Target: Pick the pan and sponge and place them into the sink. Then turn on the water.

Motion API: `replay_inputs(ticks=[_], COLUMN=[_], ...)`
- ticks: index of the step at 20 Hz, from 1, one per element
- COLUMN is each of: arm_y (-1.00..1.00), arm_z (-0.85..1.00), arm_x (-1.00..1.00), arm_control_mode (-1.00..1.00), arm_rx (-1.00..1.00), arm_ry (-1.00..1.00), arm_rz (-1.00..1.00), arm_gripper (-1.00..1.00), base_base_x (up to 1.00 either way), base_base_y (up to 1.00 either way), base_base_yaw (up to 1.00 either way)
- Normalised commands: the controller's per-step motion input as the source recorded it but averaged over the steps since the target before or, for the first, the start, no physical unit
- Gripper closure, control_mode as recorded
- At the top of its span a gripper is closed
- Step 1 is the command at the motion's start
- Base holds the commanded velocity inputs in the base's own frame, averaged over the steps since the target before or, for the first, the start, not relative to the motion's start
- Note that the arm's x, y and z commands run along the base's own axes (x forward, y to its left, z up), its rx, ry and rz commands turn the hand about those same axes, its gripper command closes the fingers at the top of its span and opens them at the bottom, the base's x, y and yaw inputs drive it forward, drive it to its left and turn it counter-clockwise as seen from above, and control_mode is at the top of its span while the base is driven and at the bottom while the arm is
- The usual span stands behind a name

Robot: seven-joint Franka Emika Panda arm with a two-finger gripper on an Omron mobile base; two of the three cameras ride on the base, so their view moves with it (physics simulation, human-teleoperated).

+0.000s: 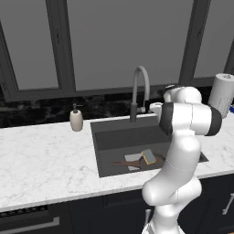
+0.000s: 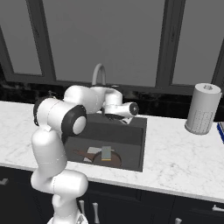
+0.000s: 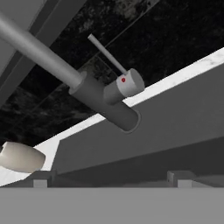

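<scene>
Before the gripper point(image 3: 109, 178), close ahead and slightly above its line of sight, we see the base of the faucet point(image 3: 105, 105), rolled diagonally across the hand view. Its fingertips point(image 3: 40, 180) rise well apart at the bottom edge, jaws wide, nothing between them.

We note the faucet's smooth grey cylindrical column, a short side barrel with a red dot, and a thin straight lever point(image 3: 107, 54) projecting from it. Its arched spout curves over the sink point(image 1: 103, 132), a dark grey rectangular basin recessed in the white marbled counter point(image 1: 41, 160).

On the basin floor lies the pan point(image 1: 153, 161), round and dark reddish-brown, its thin handle pointing left. We see the sponge point(image 1: 148, 156), a small yellow slab with a pale blue-grey top layer, resting tilted on the pan. A pale grey square patch point(image 1: 131, 158) shows just beside them. We see no water running.
</scene>
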Motion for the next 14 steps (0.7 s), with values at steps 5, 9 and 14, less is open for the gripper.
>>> replay_inputs(ticks=[5,9,14], arm_y=[0.0,0.0,0.0], arm_z=[-0.09,-0.05,-0.05], arm_x=[0.33,0.35,0.4], arm_control_mode=[-1.0,-1.0,-1.0], arm_rx=[0.07,0.1,0.1], arm_ry=[0.0,0.0,0.0], arm_rz=[0.0,0.0,0.0], arm_gripper=[-1.0,-1.0,-1.0], base_base_x=[0.0,0.0,0.0], base_base_y=[0.0,0.0,0.0], base_base_yaw=[0.0,0.0,0.0])
